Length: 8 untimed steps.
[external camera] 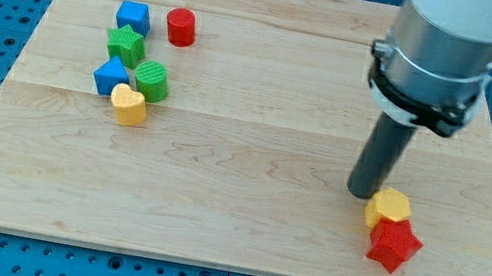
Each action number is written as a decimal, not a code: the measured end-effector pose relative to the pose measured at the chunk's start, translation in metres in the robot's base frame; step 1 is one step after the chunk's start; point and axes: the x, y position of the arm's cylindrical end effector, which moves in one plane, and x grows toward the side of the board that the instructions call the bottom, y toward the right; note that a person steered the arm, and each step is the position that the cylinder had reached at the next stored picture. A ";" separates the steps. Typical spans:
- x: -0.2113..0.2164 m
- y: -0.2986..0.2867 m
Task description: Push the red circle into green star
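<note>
My tip (pixel 363 192) is just a plain rod, so there is no claw to spread or pinch; it can only push. It sits low on the view's right side of the board (pixel 244 209), just beside the yellow block (pixel 388 208), at its upper left edge. I cannot tell if they touch. The red star (pixel 394 244) sits right under the yellow block, touching it. That is far from my job. The red circle (pixel 180 26) is near the view's top left, standing alone, just right of the blue cube (pixel 132 16). The green star (pixel 126 42) is just below that cube, down and to the left of the red circle. Under it are another blue block (pixel 111 76), a green circle (pixel 151 81) and a yellow heart (pixel 128 105), all bunched close. I think my tip must go to the red circle's upper right side, because a push from there would slide it down-left into the green star.
</note>
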 end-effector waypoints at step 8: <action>-0.237 -0.240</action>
